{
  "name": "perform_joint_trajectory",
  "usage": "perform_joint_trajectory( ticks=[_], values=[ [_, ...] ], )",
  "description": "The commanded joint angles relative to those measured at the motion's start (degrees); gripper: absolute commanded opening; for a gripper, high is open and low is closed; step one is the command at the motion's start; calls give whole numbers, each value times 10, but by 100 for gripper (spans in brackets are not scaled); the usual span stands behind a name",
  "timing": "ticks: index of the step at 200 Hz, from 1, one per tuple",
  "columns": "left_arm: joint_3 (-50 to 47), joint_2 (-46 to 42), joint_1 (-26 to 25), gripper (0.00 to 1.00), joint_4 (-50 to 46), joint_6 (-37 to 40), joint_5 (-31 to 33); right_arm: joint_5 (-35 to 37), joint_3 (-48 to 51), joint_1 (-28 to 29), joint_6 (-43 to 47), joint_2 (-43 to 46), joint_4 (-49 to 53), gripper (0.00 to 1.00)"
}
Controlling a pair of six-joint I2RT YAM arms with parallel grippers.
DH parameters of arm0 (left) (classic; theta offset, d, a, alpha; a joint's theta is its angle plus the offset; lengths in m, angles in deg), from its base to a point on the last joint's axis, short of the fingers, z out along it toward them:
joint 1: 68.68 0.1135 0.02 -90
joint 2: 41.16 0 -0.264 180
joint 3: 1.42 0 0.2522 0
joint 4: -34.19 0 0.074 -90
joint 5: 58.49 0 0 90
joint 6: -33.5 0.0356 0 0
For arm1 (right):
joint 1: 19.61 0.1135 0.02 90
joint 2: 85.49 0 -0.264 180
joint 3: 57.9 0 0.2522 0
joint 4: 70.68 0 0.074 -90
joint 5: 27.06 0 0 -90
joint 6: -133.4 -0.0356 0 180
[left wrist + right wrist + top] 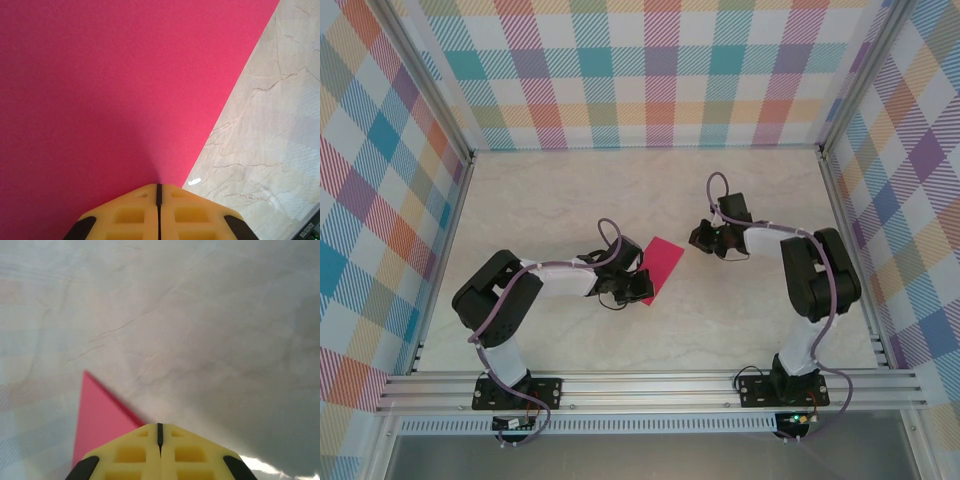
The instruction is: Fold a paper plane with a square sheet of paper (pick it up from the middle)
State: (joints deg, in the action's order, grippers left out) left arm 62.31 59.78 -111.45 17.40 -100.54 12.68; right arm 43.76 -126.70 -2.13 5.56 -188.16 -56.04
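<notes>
While the square sheet of paper [663, 262] is lying mid-tabletop [570, 200], the clenched left gripper [159, 186] is touching it. The clenched right gripper [160, 425] is standing beside it.

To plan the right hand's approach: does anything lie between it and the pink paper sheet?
Nothing visible does. Only bare marble-patterned table separates the right hand from the magenta-pink square sheet of paper, whose corner lies just to its left.

Loads of open tabletop [570, 190] at the back and front. In the way: left arm [520, 285], right arm [815, 270], the pink sheet [663, 262] flat between them, plaid walls [650, 70] boxing three sides.
</notes>
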Motion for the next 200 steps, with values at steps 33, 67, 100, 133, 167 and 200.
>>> perform_joint_trajectory(
  ticks=[33, 67, 100, 133, 167, 200],
  values=[
    [9, -4, -7, 6, -95, 12, 34, -65, 27, 70, -4, 30, -1, 5],
    [23, -10, -7, 6, -99, 14, 40, -78, 4, 93, -16, -30, -6, 4],
    [37, -14, -7, 6, -93, 15, 35, -61, 0, 93, -15, -48, 9, 4],
    [49, -21, -7, 10, -40, 1, 21, -39, -4, 93, -15, -56, 36, 3],
    [76, 1, -7, 12, -19, -2, 22, -33, -6, 93, -19, -64, 45, 3],
    [98, 40, -11, 12, -16, -2, 9, -30, -9, 93, -24, -75, 52, 3]
  ],
)
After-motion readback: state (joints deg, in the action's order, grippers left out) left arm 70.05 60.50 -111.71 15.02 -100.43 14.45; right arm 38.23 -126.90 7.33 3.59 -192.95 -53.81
